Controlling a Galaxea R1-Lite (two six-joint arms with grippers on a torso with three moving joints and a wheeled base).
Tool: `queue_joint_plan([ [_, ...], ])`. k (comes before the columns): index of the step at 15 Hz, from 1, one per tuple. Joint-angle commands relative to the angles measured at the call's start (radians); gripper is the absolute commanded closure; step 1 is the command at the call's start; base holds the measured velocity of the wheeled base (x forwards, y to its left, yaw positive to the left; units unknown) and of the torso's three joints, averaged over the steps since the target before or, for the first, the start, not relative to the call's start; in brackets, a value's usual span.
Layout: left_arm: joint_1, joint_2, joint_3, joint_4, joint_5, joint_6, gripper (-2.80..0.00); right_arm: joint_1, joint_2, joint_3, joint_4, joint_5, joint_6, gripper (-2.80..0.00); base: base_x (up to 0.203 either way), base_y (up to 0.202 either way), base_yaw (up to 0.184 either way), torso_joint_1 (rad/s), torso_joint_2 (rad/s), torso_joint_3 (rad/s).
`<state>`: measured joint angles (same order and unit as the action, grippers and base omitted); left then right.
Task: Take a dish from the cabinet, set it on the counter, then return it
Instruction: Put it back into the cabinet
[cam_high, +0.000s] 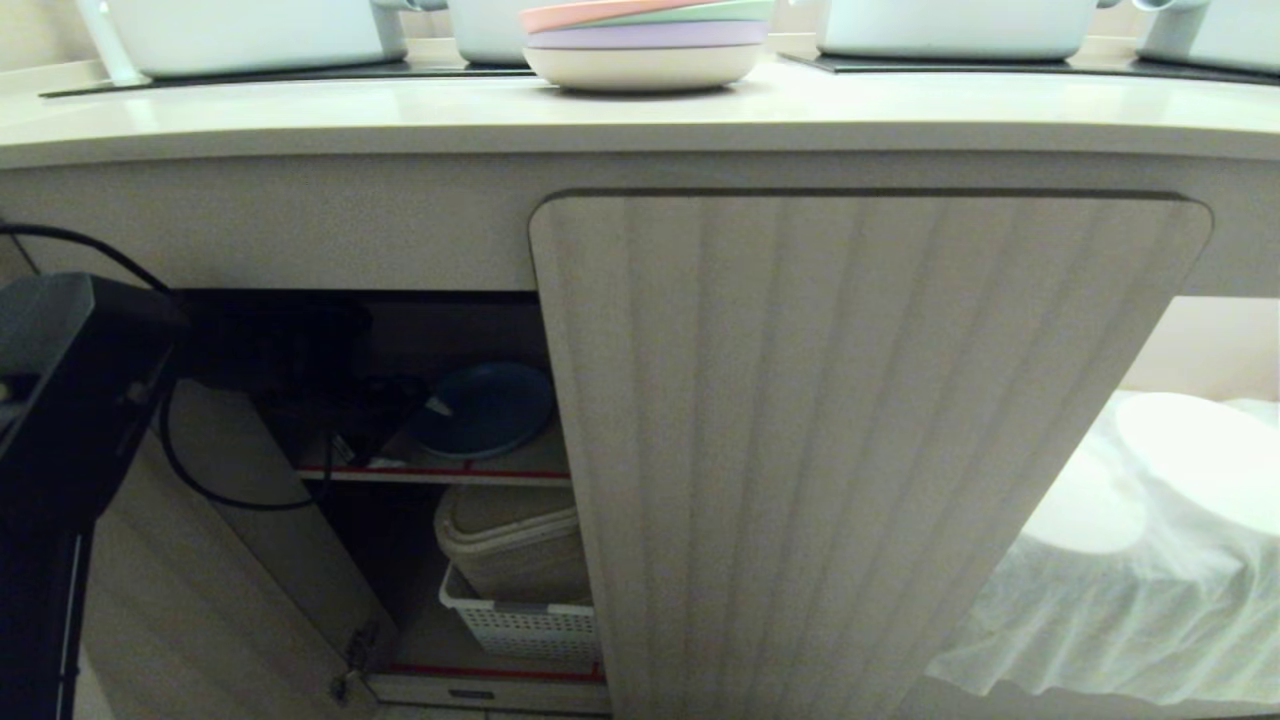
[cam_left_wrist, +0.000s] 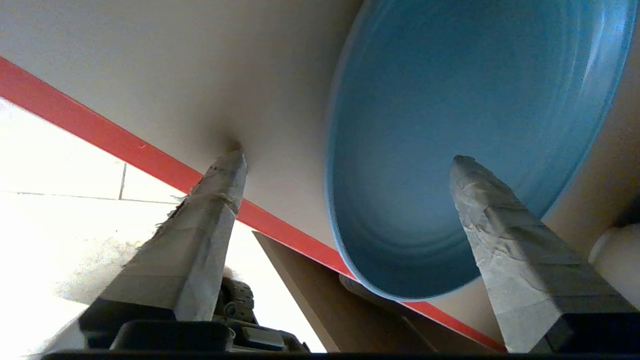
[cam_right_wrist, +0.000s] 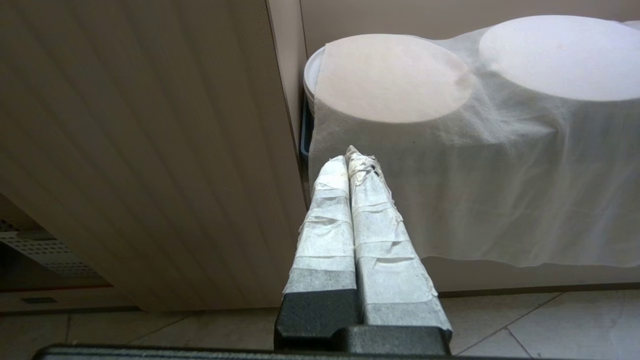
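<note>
The dish (cam_high: 487, 408) lies flat on the cabinet's (cam_high: 860, 420) inner shelf (cam_high: 440, 468), just behind that shelf's red front edge, beside the closed fluted door. The left gripper (cam_left_wrist: 345, 160) reaches into the opening with its fingers (cam_left_wrist: 220, 200) spread wide: one rests against the shelf board beside the dish, the other hangs over the dish's blue bowl, and nothing is pinched between them. Judging by this, the plate is either just released or about to be taken. Either way, the arm should travel straight along the shelf, keeping both fingers clear of the rim so the dish does not slide over the red edge. The right gripper (cam_right_wrist: 352, 165), fingers pressed together, hangs parked low by the door.
</note>
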<state>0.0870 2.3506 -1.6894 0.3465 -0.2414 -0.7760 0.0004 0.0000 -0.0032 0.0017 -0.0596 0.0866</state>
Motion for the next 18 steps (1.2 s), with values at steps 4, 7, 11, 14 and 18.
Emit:
queue_joint_plan([
  [4,-0.001,-0.004,0.014,0.000,0.001,0.001,-2.80,0.001,0.000,0.000,0.000,0.000,0.001,0.00,0.000,0.000,0.000,0.000,0.00,0.000],
  [7,-0.001,-0.005,0.014,-0.001,0.033,0.001,-2.80,0.001,0.000,0.000,0.000,0.000,0.001,0.00,0.000,0.000,0.000,0.000,0.00,0.000],
  [11,-0.001,-0.011,0.024,-0.001,0.024,0.004,-2.80,0.001,0.000,0.000,0.000,0.000,0.001,0.00,0.000,0.000,0.000,0.000,0.00,0.000],
  [14,-0.004,-0.043,0.056,-0.001,0.007,0.006,-2.80,0.000,0.000,0.000,0.000,0.000,0.001,0.00,0.000,0.000,0.000,0.000,0.00,0.000],
  [18,-0.005,-0.063,0.104,-0.003,-0.016,0.017,-2.80,0.001,0.000,0.000,0.000,0.000,0.001,0.00,0.000,0.000,0.000,0.000,0.00,0.000],
])
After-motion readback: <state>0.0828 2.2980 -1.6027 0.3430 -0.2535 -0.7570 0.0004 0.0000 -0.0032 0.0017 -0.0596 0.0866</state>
